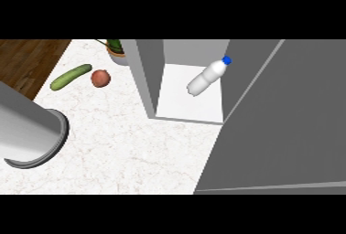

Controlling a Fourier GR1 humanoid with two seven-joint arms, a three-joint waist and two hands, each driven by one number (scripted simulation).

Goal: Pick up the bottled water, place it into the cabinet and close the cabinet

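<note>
Looking down: clear plastic water bottle w/ blue cap (208, 76) sits inside the open grey cabinet (150, 73), on its white shelf floor (196, 107), at 1 o'clock in view, leaning w/ cap toward 1 o'clock. Neither of my hands shows, so can't tell if fingers are wide, narrow or holding anything. Large grey cabinet door (283, 132) fills 3–5 o'clock, swung open. On white marble counter (135, 141): long green cucumber (70, 77) and reddish-brown round potato-like item (100, 78) at 10–11 o'clock; potted plant (116, 51) at 11; grey cylinder (30, 137) at 8.

Judgement: placing looks done, closing remains. Risks: bottle appears tilted, may topple or roll toward the opening; swinging door could then catch it and stop short.
</note>
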